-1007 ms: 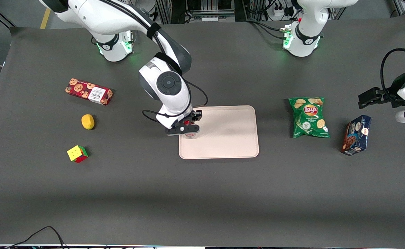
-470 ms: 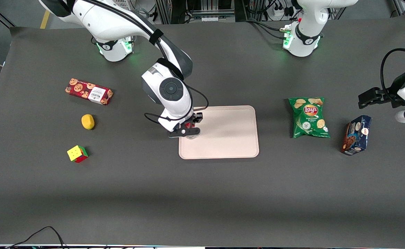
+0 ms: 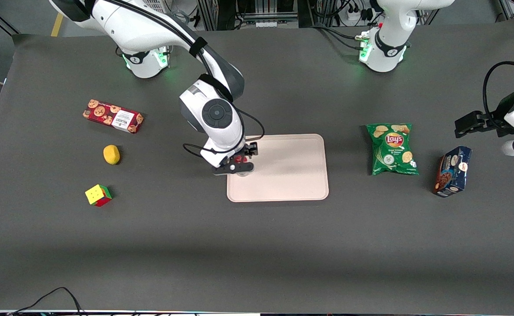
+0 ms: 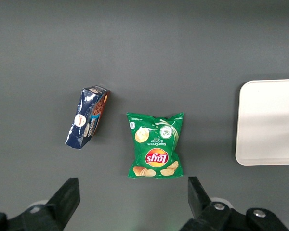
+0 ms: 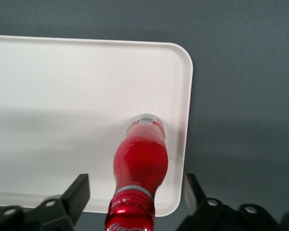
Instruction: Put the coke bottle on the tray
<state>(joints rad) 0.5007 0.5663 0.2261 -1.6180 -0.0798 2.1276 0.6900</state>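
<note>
The small red coke bottle point(image 5: 140, 159) stands upright on the pale tray point(image 5: 62, 96), close to the tray's corner and rim at the working arm's end. My right gripper point(image 5: 136, 191) is open and straddles the bottle's neck, with a gap between each dark finger point(image 5: 79, 191) and the bottle. In the front view the gripper point(image 3: 239, 166) hangs over that same edge of the tray point(image 3: 292, 166). There only a bit of the red bottle point(image 3: 239, 159) shows between the fingers.
Toward the working arm's end lie a red cookie box point(image 3: 113, 116), a yellow lemon point(image 3: 111, 154) and a colour cube point(image 3: 98, 195). Toward the parked arm's end lie a green Lay's bag point(image 3: 392, 149) and a dark blue snack box point(image 3: 452, 171).
The right arm's wrist shifted slightly toward the tray a second ago. Since half a second ago it has barely moved, and the bottle stays at the tray's edge.
</note>
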